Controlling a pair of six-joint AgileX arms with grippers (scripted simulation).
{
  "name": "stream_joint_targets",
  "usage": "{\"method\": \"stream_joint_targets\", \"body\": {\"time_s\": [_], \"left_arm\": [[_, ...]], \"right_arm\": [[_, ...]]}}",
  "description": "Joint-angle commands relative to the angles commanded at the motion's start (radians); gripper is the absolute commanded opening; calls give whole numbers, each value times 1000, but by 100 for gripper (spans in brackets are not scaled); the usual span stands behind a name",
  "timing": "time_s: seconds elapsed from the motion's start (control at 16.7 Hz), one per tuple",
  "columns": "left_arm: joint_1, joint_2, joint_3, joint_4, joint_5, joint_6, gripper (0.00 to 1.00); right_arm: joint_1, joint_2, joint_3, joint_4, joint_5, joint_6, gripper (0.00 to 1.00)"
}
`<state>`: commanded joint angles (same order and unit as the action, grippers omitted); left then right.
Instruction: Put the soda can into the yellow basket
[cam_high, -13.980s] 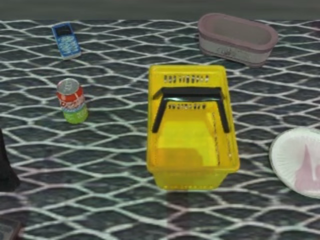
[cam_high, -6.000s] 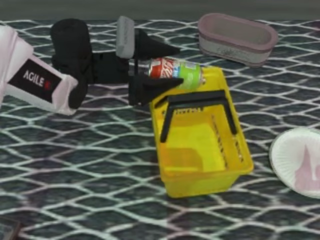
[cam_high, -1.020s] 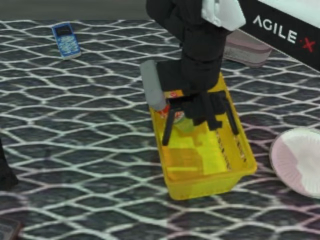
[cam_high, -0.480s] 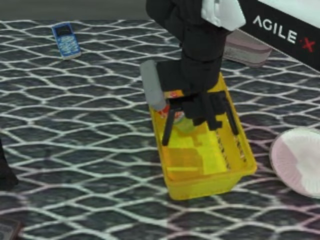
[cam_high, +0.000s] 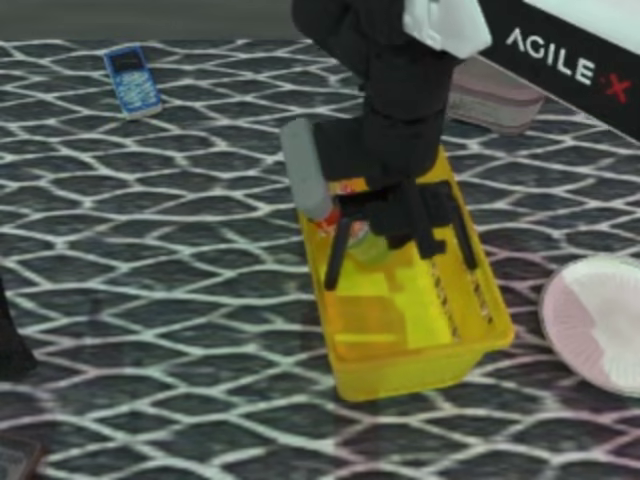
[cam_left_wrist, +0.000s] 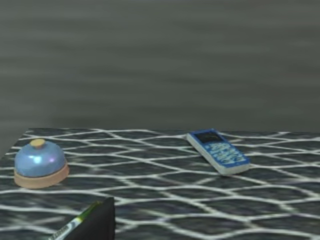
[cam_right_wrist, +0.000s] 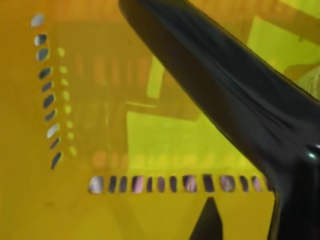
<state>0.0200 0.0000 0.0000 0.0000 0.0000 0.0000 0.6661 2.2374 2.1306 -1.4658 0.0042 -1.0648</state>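
Right tool (cam_high: 385, 235) is taking the handle, with the small red-white-green soda can (cam_high: 362, 243) already inside the yellow slotted plastic basket (cam_high: 400, 360) near the worktop's middle.

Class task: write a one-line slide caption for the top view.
Right gripper takes the yellow basket's handle, with the soda can already inside.

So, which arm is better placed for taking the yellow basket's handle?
The right arm. Its pincer is already down inside the yellow basket, with the basket's handle at its fingers. The left arm is parked off the table's left edge, far from the basket.
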Motion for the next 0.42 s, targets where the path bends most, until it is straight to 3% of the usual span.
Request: {"method": "stream_joint_targets", "body": {"time_s": [0.42], "left_arm": [[0,0,0,0,0,0,100]], "right_arm": [[-26,-11,169,-179,-1,-32,0]]}}
